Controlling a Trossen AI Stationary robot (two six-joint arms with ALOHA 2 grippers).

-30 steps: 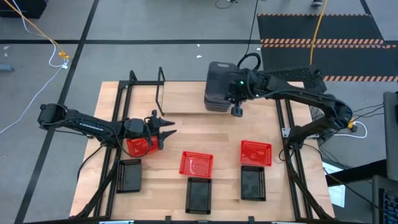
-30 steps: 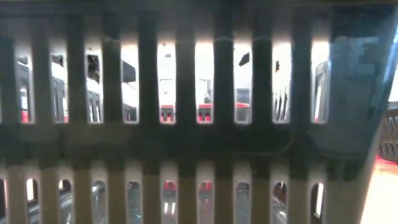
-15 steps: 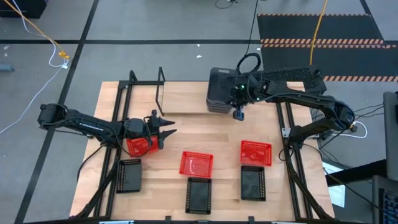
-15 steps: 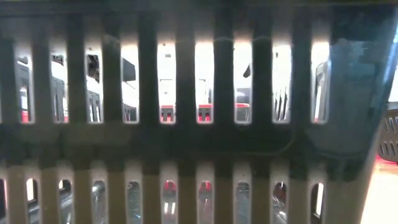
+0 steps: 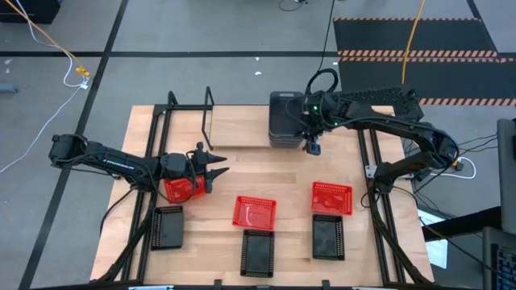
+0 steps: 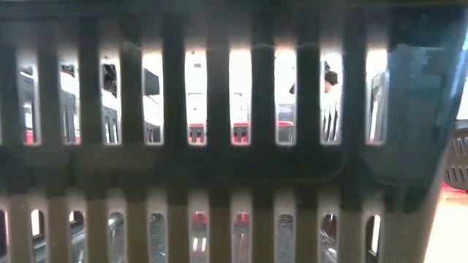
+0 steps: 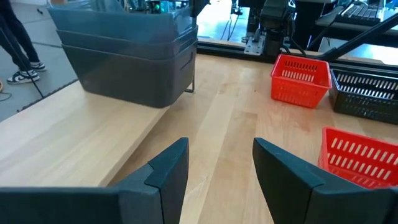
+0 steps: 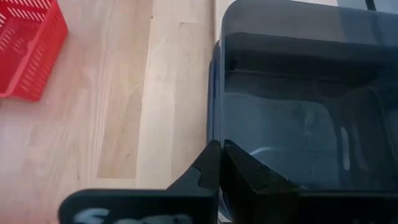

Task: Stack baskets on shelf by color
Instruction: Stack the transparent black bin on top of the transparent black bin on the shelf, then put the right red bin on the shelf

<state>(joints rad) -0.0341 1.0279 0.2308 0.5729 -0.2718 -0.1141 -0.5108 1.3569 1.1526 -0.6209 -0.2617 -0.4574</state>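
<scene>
A nested stack of grey baskets (image 5: 286, 119) stands on its base on the wooden shelf near the far edge and shows close up in the right wrist view (image 8: 298, 112). My right gripper (image 5: 313, 146) is at the stack's near right corner, shut (image 8: 219, 163). My left gripper (image 5: 214, 167) hovers open (image 7: 217, 163) at the table's left, beside a red basket (image 5: 182, 188). Two more red baskets (image 5: 254, 211) (image 5: 331, 197) and three black baskets (image 5: 168, 227) (image 5: 258, 252) (image 5: 328, 238) sit on the table. The wire-legged shelf (image 5: 208, 119) stands at the far middle. My right gripper comes from above, pointing down, and is shut on the top edge of the grey stack's wall (image 8: 215, 127) near its near right corner. The fingers themselves hide how much of the wall lies between them. The stack sits flat on the shelf.
Black frame rails (image 5: 373, 173) run along both table sides. A perforated basket wall (image 6: 219, 131) right at the low camera blocks nearly all of that view; a black basket (image 6: 457, 164) peeks in beside it. Bare wood (image 5: 258, 165) lies between the grey stack and the near rows.
My right gripper has moved a little toward the table's right and near edges. The grey stack has gone with it, turning from slightly askew to square with the table. My left arm has kept still.
</scene>
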